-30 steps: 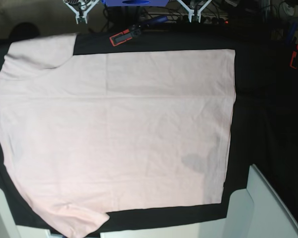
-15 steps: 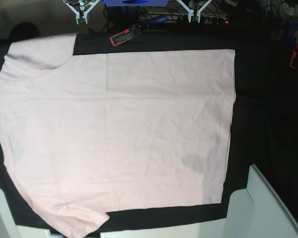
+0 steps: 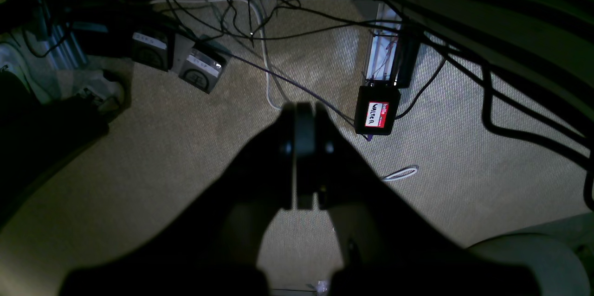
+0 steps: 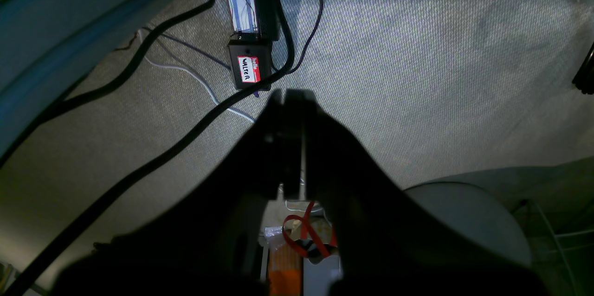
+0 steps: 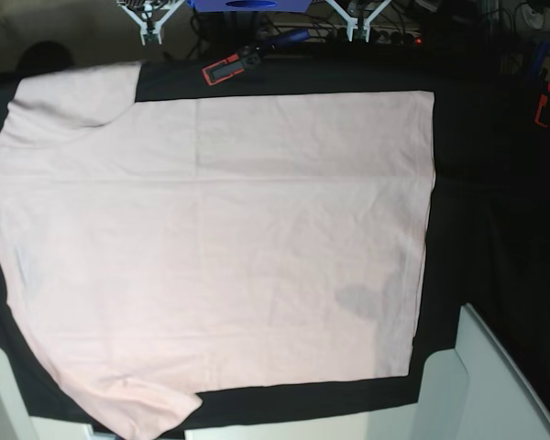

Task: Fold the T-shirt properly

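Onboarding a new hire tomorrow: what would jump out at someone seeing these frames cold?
First the pale pink T-shirt, spread flat and plain side up across most of the black table cloth in the base view. Then that neither arm is over it: both wrist views look down at carpet and cables, with the left tool and right tool shut on nothing. A black box with a red "hello WALTER" name sticker lies on the floor.

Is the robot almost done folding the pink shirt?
No, it hasn't started folding. Done: the T-shirt lies spread flat, plain side up, on the black table cloth. In hand: nothing. The left gripper and right gripper are shut and empty, hanging over the carpet, away from the shirt. Left: every fold, sleeves and body.
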`<state>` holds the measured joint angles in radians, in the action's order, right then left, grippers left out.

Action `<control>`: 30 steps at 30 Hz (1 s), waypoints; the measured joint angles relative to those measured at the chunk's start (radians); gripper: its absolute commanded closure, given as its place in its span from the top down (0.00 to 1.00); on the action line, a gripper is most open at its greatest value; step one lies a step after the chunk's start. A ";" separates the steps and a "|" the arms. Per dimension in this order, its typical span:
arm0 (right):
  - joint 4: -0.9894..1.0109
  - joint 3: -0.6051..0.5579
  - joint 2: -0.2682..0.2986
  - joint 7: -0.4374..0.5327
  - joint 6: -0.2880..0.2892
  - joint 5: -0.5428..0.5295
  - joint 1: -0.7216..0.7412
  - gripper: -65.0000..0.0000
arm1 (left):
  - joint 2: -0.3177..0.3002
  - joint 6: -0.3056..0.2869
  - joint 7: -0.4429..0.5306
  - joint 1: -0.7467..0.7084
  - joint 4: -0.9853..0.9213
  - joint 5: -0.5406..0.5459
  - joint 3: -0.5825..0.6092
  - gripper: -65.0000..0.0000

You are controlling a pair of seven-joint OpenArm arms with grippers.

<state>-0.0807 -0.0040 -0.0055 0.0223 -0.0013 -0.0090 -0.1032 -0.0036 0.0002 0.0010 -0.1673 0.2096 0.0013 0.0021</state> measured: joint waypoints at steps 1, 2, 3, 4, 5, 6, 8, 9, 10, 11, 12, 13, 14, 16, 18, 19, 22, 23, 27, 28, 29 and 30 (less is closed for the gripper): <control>0.000 0.002 0.000 0.000 0.000 0.000 0.000 0.00 | 0.000 0.000 0.000 0.000 0.000 0.000 0.000 0.00; 0.000 0.003 0.000 0.000 0.000 0.000 0.000 0.00 | 0.000 0.000 0.000 0.000 0.000 0.000 0.000 0.00; 0.000 0.003 0.000 0.000 0.000 0.000 0.000 0.00 | 0.000 0.000 0.000 0.000 0.000 0.000 0.000 0.00; 0.000 0.003 0.000 -0.001 0.000 0.000 0.000 0.00 | 0.000 0.000 0.000 0.000 0.000 0.000 0.000 0.00; 0.000 0.003 0.000 0.000 0.000 0.000 0.000 0.00 | 0.000 0.000 0.000 0.000 0.000 0.000 0.000 0.00; 0.000 0.003 0.000 0.000 0.000 0.000 0.000 0.00 | 0.000 0.000 0.000 0.000 0.000 0.000 0.000 0.00; 0.000 0.003 0.000 0.000 0.000 0.000 0.000 0.00 | 0.000 0.000 0.000 0.000 0.000 0.000 0.000 0.00; 0.000 0.003 0.000 0.000 0.000 0.000 0.000 0.00 | 0.000 0.000 0.000 -0.001 0.000 0.000 0.000 0.00; 0.000 0.003 0.000 0.000 0.000 0.000 0.000 0.00 | 0.000 0.000 0.000 -0.002 0.000 0.000 0.000 0.00; 0.000 0.003 0.000 0.000 0.000 0.000 0.000 0.00 | 0.000 0.000 0.000 -0.003 0.000 0.000 0.000 0.00; 0.000 0.000 0.000 0.000 0.000 0.000 0.000 0.00 | 0.000 0.000 0.000 -0.003 0.000 0.000 0.000 0.00; 0.000 0.000 0.000 0.000 0.000 0.000 0.000 0.00 | 0.000 0.000 0.000 -0.004 0.000 0.000 0.000 0.00; 0.000 0.000 0.000 0.000 0.000 0.000 0.000 0.00 | 0.000 0.000 0.000 -0.004 0.000 0.000 0.000 0.00; 0.000 0.000 0.000 0.000 0.000 0.000 0.000 0.00 | 0.000 0.000 0.000 -0.004 0.000 0.000 0.000 0.00; 0.000 0.000 0.000 0.000 0.000 0.000 0.000 0.00 | 0.000 0.000 0.000 -0.004 0.000 0.000 0.000 0.00; 0.000 0.000 0.000 0.000 0.000 0.000 0.000 0.00 | 0.000 0.000 0.000 -0.004 0.000 0.000 0.000 0.00; 0.000 0.000 0.000 0.001 0.000 0.000 0.000 0.00 | 0.000 0.000 0.000 -0.004 0.000 0.000 0.000 0.00; 0.000 0.000 0.000 0.007 0.000 0.000 0.000 0.00 | 0.000 0.000 0.000 -0.004 0.000 0.000 0.000 0.00; -0.001 0.000 0.000 0.030 0.000 0.000 -0.002 0.00 | 0.000 0.000 0.000 -0.003 0.000 0.000 0.000 0.00; -0.001 0.000 0.000 0.029 0.000 0.000 -0.003 0.00 | 0.000 0.000 0.000 -0.003 0.000 0.000 0.000 0.00; -0.001 0.000 0.000 0.029 0.000 0.000 -0.003 0.00 | -0.001 0.000 0.000 -0.004 0.000 0.000 0.000 0.00; -0.001 0.000 0.000 0.029 0.000 0.000 -0.003 0.00 | -0.001 0.000 0.000 -0.005 0.000 0.000 0.000 0.00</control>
<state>-0.0814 -0.0044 -0.0059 0.0517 -0.0013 -0.0090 -0.1059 -0.0048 0.0002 0.0013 -0.1726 0.2096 0.0010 0.0021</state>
